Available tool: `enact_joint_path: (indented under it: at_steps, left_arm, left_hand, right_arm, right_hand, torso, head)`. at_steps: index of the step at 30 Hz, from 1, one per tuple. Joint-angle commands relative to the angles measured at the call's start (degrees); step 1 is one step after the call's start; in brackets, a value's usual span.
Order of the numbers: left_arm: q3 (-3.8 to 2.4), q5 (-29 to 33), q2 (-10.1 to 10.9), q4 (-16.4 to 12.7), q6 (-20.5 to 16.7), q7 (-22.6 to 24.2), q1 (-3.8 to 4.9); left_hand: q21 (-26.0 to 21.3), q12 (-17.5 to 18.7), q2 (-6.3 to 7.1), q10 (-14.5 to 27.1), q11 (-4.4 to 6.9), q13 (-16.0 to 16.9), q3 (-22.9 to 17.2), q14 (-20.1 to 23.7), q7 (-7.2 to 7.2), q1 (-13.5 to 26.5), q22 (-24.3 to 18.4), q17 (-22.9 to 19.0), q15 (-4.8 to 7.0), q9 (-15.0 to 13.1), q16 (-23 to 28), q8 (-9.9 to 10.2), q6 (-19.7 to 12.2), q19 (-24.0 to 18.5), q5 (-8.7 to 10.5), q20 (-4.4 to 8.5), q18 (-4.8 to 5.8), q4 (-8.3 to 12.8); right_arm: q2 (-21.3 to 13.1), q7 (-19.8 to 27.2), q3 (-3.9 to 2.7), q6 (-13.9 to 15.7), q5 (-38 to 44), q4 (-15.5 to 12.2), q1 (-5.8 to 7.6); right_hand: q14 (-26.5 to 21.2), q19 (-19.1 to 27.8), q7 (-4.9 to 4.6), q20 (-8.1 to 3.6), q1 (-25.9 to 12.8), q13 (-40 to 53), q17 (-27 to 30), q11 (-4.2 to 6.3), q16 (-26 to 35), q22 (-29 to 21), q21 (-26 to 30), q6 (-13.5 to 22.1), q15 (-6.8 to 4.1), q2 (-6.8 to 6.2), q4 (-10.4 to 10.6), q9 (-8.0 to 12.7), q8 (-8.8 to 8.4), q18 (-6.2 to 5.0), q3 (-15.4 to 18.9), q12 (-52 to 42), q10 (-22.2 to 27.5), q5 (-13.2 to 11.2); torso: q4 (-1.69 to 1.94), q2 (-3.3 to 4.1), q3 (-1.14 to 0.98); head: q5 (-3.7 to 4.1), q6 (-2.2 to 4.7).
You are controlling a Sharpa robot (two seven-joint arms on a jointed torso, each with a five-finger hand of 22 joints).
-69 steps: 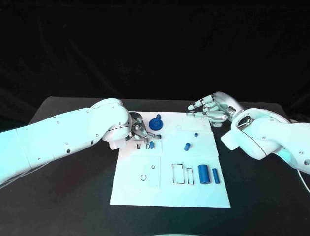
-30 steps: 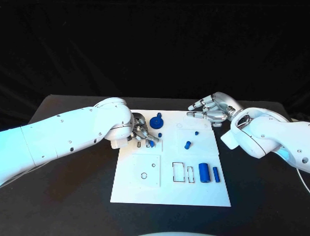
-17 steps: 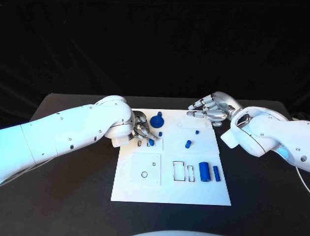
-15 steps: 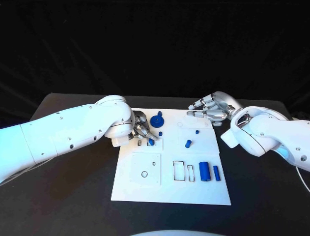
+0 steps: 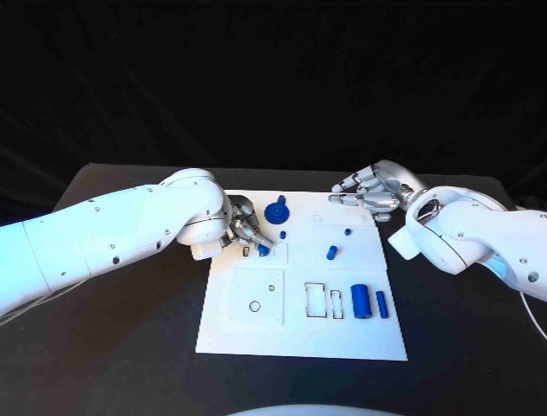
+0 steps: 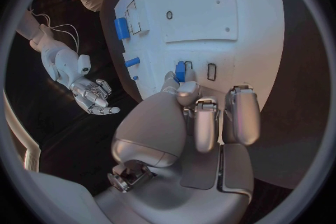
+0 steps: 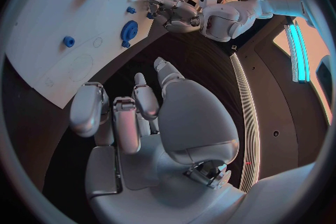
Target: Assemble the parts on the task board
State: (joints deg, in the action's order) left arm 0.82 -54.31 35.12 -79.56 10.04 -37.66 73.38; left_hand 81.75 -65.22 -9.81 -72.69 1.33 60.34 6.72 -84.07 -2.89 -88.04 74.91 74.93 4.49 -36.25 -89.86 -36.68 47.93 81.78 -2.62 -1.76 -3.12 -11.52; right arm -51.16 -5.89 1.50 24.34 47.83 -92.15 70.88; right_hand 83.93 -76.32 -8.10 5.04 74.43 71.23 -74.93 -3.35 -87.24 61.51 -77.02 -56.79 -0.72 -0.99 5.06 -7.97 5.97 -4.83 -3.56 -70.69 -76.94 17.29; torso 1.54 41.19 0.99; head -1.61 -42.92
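Note:
The white task board [image 5: 301, 334] lies mid-table. My left hand [image 5: 246, 230] reaches onto its far-left part and pinches a small blue block [image 5: 263, 250] with its fingertips. In the left wrist view the blue block [image 6: 180, 71] stands at the board right beside an empty rectangular slot [image 6: 211, 71]. My right hand [image 5: 371, 191] hovers over the board's far right corner with its fingers loosely bent and apart, and it holds nothing. The right wrist view shows the right hand [image 7: 133, 115] above the table beside the board [image 7: 49, 17].
On the board sit a blue gear [image 5: 277, 211], two small pegs [image 5: 283, 234] [image 5: 347, 233], a short cylinder [image 5: 332, 254], a thick cylinder [image 5: 361, 302] and a thin bar [image 5: 380, 302]. Empty rectangular slots [image 5: 315, 299] and an oval hole [image 5: 255, 306] lie nearer me.
My left hand has stayed on the blue block beside the slot, shifting only slightly. The right hand has not moved.

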Motion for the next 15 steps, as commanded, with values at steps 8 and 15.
enact_joint_path:
  at_steps: [8,15]
  left_arm:
    - [0.02,-3.8,2.3,-3.6,-8.4,5.0,-0.43]
    - [0.06,-6.9,4.6,-6.8,-14.9,6.8,-1.60]
  left_hand:
    - [0.6,-0.6,2.67,-1.0,-0.01,1.0,-9.2,-5.9,0.17,-0.6,2.2,15.1,0.06,-0.4,-0.1,0.9,1.2,0.7,-0.15,-0.07,0.12,4.6]
    - [1.2,-1.1,7.35,-2.0,0.11,1.7,-17.5,-5.9,0.25,0.5,3.4,15.1,0.25,-1.0,-0.1,1.6,2.1,1.5,-0.05,0.11,0.38,1.9]
  right_arm:
    - [-0.1,0.4,0.00,-0.6,-0.3,-0.1,-0.05]
    - [-0.3,0.5,0.01,-0.6,-0.5,-0.1,-0.06]
  right_hand:
    - [4.9,0.1,-0.01,-0.07,-0.8,0.0,-10.0,0.17,0.4,-0.1,0.2,-0.2,-0.33,0.07,0.3,-0.1,0.17,-0.79,0.3,0.2,0.2,-0.5]
    - [4.9,0.1,-0.01,-0.06,-0.8,-0.1,-10.0,0.17,0.4,-0.1,0.2,-0.2,-0.33,0.11,0.4,-0.1,0.18,-0.79,0.3,0.2,0.2,-0.6]
  torso:
    - [0.01,-0.02,-0.02]
    - [0.19,-0.09,-0.05]
  head:
    - [-0.09,-0.11]
    - [-0.25,-0.21]
